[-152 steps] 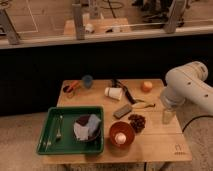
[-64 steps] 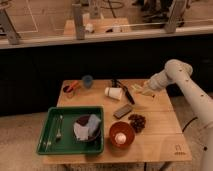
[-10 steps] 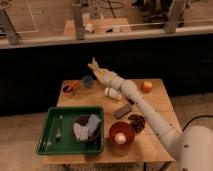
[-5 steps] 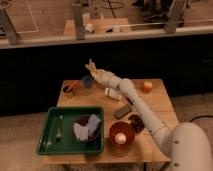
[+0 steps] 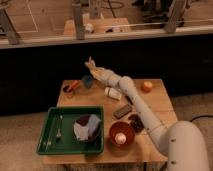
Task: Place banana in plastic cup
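Note:
My gripper (image 5: pixel 91 65) hangs above the back left part of the wooden table (image 5: pixel 155 102), with the arm stretched across from the lower right. It is shut on the banana (image 5: pixel 98 74), a pale yellow piece that sticks up and slightly left from the fingers. The plastic cup (image 5: pixel 88 81), small and dull blue, stands upright just below the gripper and banana. A short gap separates the banana from the cup's rim.
An orange tool with a dark end lies left of the blue cup. A white cup (image 5: pixel 113 93) lies on its side mid-table, and an orange fruit (image 5: pixel 146 86) sits back right. A green tray (image 5: pixel 50 142) holds a fork and a bowl with cloth. In front are a dark flat object (image 5: pixel 122 110) and an orange bowl (image 5: pixel 121 134).
The banana has left its spot right of centre on the table. The gripper has carried it to the back left, and over the last second drifted slightly left above the blue cup.

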Robot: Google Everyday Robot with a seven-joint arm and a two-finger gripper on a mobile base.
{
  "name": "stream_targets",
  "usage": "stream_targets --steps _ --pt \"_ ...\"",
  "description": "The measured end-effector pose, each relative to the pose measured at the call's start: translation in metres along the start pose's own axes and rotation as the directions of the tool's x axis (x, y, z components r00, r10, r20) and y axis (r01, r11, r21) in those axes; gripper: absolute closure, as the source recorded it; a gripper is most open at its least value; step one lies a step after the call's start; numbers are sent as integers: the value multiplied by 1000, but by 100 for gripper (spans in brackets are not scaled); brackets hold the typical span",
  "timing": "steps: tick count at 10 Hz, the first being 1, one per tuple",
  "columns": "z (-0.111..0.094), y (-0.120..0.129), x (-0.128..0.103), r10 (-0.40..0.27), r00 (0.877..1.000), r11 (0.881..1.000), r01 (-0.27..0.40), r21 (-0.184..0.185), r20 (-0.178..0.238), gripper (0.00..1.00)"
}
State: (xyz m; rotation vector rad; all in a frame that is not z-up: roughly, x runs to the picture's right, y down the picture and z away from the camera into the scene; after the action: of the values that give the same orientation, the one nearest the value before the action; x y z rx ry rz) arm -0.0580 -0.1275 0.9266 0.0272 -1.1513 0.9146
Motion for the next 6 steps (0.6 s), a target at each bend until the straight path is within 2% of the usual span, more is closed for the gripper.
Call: stream_targets --steps 3,6 --pt "2 -3 14 16 1000 1000 -16 -13 8 100" --pt "12 5 18 19 1000 999 -19 -33 15 100"
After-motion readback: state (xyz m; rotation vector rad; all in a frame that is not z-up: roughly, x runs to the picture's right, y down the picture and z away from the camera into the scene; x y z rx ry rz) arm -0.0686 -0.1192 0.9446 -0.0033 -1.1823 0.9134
